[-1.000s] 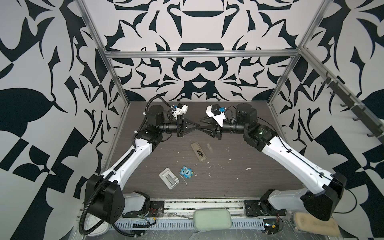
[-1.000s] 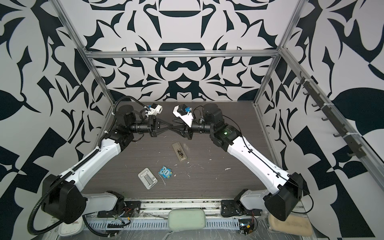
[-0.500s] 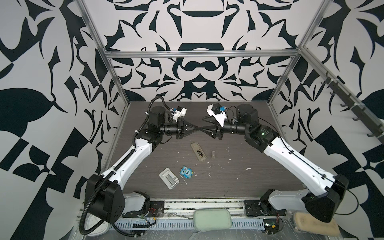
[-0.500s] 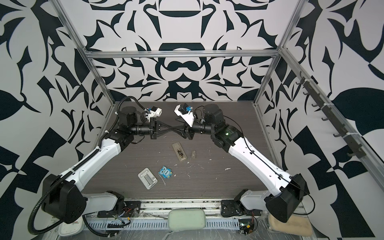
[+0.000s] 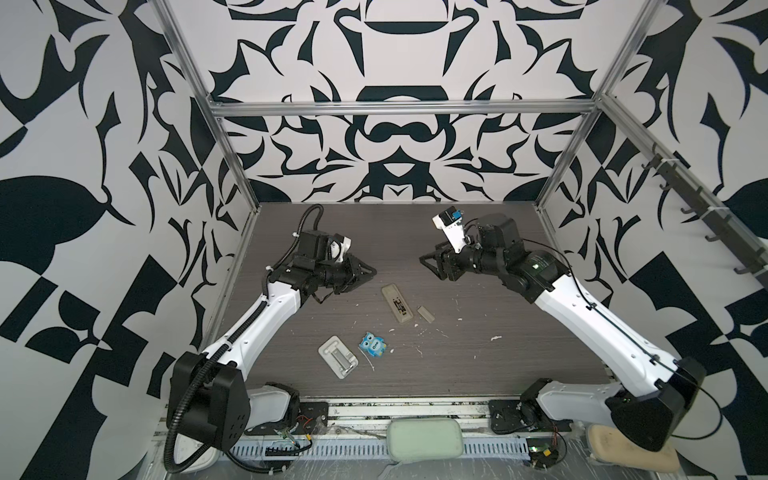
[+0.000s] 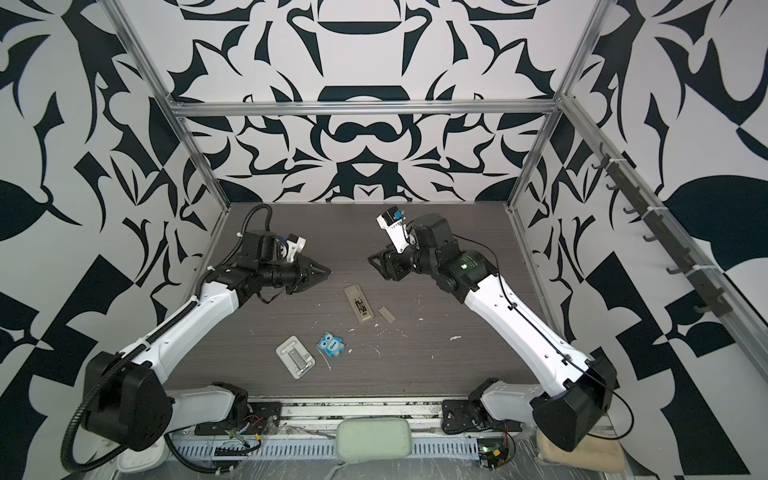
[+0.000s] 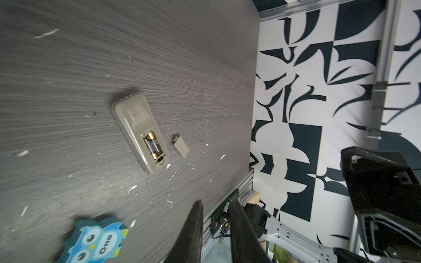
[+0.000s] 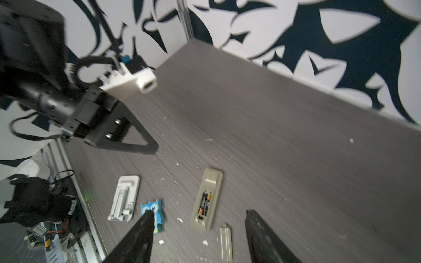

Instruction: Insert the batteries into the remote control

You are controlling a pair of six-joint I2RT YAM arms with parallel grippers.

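**Left wrist view: two dark, gold-banded batteries (image 7: 153,145) sit in the open bay of the slim beige-grey remote control (image 7: 141,134)**

The worktop (image 5: 478,353) is a dark grey wood-grain board flecked with small white scraps. It stands inside a cell of black-and-white patterned walls (image 5: 395,54) held by an aluminium frame (image 5: 399,109).

In both top views the remote control lies flat near the middle of the worktop, back facing up and bay uncovered. The batteries lie side by side inside the bay. A small beige-grey rectangular cover piece (image 5: 426,313) lies just beside the remote's nearer end, not touching it. Closer to the front edge rest a blue owl-shaped item (image 5: 374,344) and a white rectangular tray with a metal piece (image 5: 338,356), near each other.

The left end effector (image 5: 372,272) hovers above the board, just left of the remote's far end. Its fingers are parted by a narrow gap with nothing between them. The right end effector (image 5: 430,266) hangs to the right of the remote and farther back, apart from it, its jaws spread wide and empty. The two tips point toward each other, and the remote lies below the gap between them, toward the front.
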